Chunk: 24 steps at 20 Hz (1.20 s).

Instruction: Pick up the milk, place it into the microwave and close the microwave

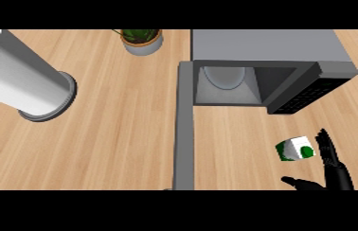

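Note:
A small white and green milk carton (296, 149) stands on the wooden counter, in front of the microwave's control panel. My right hand (334, 167) is at the lower right, open, its straight fingers just right of the carton and its thumb below it, not closed on it. The grey microwave (265, 48) sits at the back right with its cavity (227, 85) open and a round turntable visible inside. Its door (184, 126) swings out to the left, seen edge-on as a long grey strip running toward me. My left hand does not show.
A large grey cylinder (31, 81) lies tilted at the left. A potted plant (142, 39) stands at the back, left of the microwave. Bare wooden counter (119, 145) spreads between the cylinder and the door.

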Motion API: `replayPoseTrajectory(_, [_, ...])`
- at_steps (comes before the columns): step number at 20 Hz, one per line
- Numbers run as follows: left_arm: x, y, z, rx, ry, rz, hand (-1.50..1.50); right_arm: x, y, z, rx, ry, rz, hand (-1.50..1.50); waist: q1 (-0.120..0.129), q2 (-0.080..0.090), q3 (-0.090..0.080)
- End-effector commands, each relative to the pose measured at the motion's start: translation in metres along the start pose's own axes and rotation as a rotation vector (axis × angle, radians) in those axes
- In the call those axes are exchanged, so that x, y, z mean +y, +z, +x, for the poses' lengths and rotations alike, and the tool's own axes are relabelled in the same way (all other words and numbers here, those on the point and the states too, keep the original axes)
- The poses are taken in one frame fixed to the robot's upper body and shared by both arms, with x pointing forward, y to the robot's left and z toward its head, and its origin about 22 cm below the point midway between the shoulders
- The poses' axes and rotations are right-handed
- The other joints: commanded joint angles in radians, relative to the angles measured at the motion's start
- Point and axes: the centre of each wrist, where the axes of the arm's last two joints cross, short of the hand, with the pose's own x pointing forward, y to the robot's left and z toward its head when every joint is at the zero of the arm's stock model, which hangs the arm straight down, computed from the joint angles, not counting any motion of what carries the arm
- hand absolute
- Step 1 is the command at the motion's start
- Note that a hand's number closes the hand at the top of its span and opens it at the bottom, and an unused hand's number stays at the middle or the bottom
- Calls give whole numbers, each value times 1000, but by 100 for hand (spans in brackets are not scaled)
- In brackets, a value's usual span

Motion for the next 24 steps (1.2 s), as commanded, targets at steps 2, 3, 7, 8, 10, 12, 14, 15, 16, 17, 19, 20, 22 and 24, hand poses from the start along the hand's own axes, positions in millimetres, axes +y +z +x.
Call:
replayPoseTrajectory(2, [11,-2,1,-5,5,-9,-150,-14,-3,-12,-11,-49,7,-150,-2,1,0])
replayPoseTrajectory(3, [2,4,8,12,15,-3,-150,-7,8,-19,-12,-11,8,-150,1,1,1])
replayPoseTrajectory(7, [7,-2,6,8,-1,-6,-150,18,-18,-15,-12,-102,17,-150,7,4,2])
replayPoseTrajectory(8, [2,6,1,-8,0,-21,-150,12,2,-22,-38,-97,6,-150,9,4,2])
replayPoseTrajectory(10, [5,5,5,15,2,-10,-150,13,-5,-20,-12,-138,12,-150,7,4,2])
replayPoseTrajectory(12, [13,10,2,6,12,-19,-150,14,-19,-16,-36,-166,9,150,11,4,2])
replayPoseTrajectory(14, [1,7,-3,17,38,-18,-150,7,-11,-18,-15,-214,28,150,7,5,3])
replayPoseTrajectory(15, [-2,0,7,37,23,-36,-150,22,-16,-18,-9,-198,47,150,12,8,4])
replayPoseTrajectory(16, [7,2,-1,20,24,-29,-150,8,-23,-14,-35,-183,96,150,7,6,2])
replayPoseTrajectory(17, [11,6,-10,13,33,-21,-150,34,-40,-8,-30,-167,119,150,13,7,2])
replayPoseTrajectory(19, [7,3,-2,22,32,-18,-150,37,-10,-20,-58,-170,100,150,11,7,3])
replayPoseTrajectory(20, [6,1,-1,4,32,-28,-150,44,-34,-10,-73,-167,71,150,14,7,3])
replayPoseTrajectory(22, [17,0,-5,14,29,-23,-150,57,-26,-13,-113,-148,77,150,11,8,3])
replayPoseTrajectory(24, [11,11,1,3,40,6,-150,43,-18,-16,-131,-218,76,150,12,4,2])
